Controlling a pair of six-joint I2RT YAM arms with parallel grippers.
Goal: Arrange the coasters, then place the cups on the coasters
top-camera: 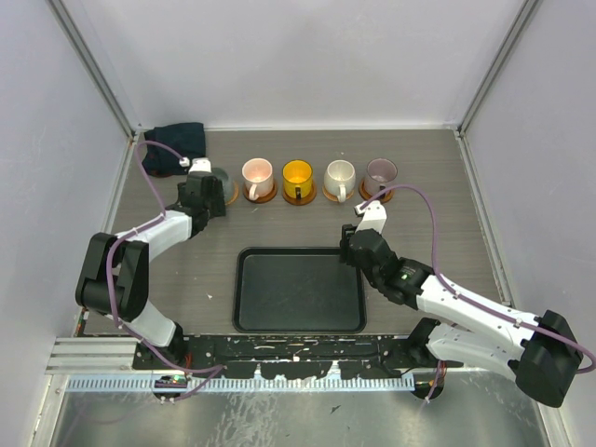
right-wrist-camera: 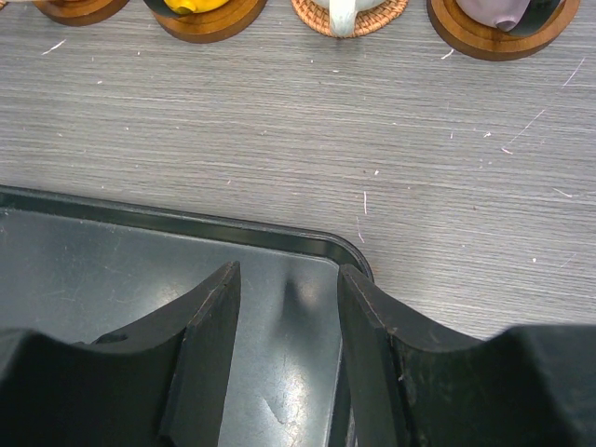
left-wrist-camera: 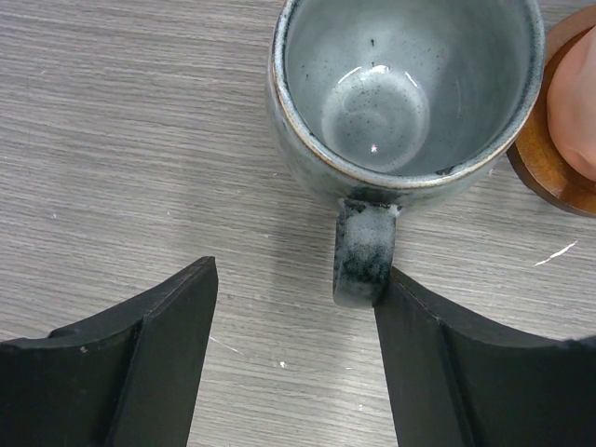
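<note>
- Just ahead of the left pincer [left-wrist-camera: 298,275] stands the grey cup [left-wrist-camera: 400,93]; its handle [left-wrist-camera: 363,256] touches one finger [left-wrist-camera: 438,372]; jaws spread, gripping nothing
- Beneath the right pincer [right-wrist-camera: 287,275] lies a corner of the black tray [right-wrist-camera: 186,222]; jaws released, empty; coasters [right-wrist-camera: 489,37] with cups [right-wrist-camera: 498,11] on them line up well ahead

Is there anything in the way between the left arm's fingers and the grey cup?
No, nothing visible. The left arm's fingers stand open just in front of the grey cup, with only bare table between. The cup's handle pokes toward them, right up against one finger.
</note>
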